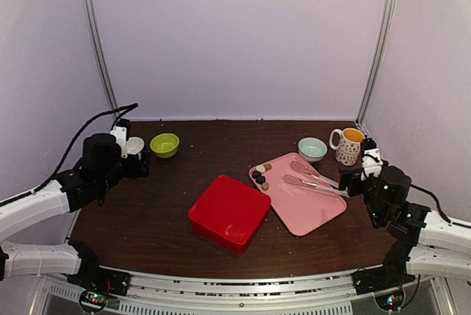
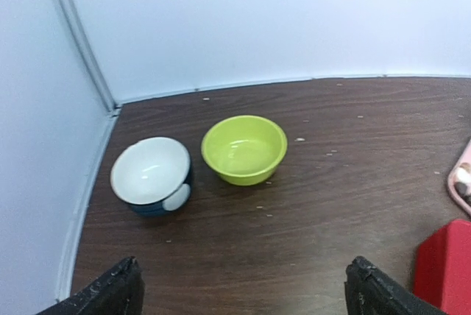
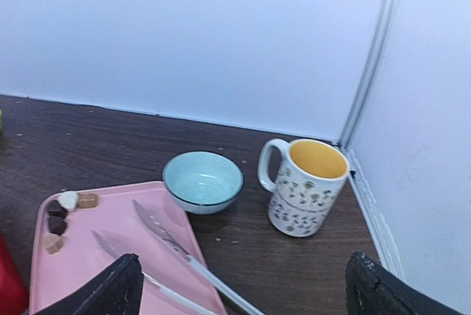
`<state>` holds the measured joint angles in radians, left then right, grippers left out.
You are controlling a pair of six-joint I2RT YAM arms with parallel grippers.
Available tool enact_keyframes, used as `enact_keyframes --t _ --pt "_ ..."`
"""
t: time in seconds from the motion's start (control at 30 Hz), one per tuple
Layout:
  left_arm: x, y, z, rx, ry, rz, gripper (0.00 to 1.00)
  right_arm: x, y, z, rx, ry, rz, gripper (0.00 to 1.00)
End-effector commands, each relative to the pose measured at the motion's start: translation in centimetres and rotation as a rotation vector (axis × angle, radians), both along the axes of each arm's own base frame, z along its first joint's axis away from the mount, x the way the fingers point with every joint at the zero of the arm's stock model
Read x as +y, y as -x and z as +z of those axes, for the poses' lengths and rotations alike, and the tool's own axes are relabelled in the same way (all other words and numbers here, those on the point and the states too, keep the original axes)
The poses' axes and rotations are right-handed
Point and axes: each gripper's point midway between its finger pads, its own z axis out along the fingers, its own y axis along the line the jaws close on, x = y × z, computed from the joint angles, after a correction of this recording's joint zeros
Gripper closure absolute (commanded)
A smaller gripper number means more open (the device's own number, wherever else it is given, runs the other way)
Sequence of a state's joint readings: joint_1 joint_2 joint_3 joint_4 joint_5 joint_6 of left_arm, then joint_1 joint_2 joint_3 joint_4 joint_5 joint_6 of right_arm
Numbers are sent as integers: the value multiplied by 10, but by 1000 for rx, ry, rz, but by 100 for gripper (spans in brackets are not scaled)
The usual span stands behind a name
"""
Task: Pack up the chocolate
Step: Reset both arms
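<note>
The left arm bends in from the table's [image 1: 147, 219] left edge. The left gripper [image 2: 243, 294] hangs above the wood, facing a white bowl [image 2: 151, 171] and a green bowl [image 2: 244, 149], jaws wide apart and empty. A red box [image 1: 229, 212] lies mid-table. Just right of it, the chocolate [image 1: 260, 176] sits in the left corner of a pink tray [image 1: 309, 212], where tongs [image 1: 313, 175] also lie. The right arm is folded at the right edge. The right gripper [image 3: 243, 293] hangs by the tray's right side, jaws wide apart and empty, facing a blue bowl [image 3: 202, 181] and a mug [image 3: 305, 186].
</note>
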<state>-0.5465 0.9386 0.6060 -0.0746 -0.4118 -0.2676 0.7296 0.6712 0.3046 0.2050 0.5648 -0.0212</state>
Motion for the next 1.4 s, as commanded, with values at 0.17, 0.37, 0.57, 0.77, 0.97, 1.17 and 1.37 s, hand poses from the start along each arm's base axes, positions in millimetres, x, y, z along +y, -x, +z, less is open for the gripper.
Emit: enact_keyframes --t 0.17,0.37,0.57,0.77,0.97,1.17,1.37 --pt "107 -27 -13 -92 -91 393 2 -68 -28 -18 -132 28 -169 5" --pt "123 -45 -1 -154 -181 422 2 -92 -52 -14 -213 -7 -249 5" --pt "133 -51 -32 -236 -157 341 2 -110 -74 -31 -208 -119 -248 1" --pt "141 -55 -26 -300 -211 295 2 -107 -90 -39 -128 -92 -235 0" --pt "152 -67 -46 -295 -153 309 2 -109 -93 -37 -136 -102 -239 0" --pt "157 -68 -47 -287 -150 335 2 -109 -93 -38 -127 -102 -240 0" --pt "159 -68 -45 -300 -148 346 2 -109 -93 -38 -128 -101 -240 0"
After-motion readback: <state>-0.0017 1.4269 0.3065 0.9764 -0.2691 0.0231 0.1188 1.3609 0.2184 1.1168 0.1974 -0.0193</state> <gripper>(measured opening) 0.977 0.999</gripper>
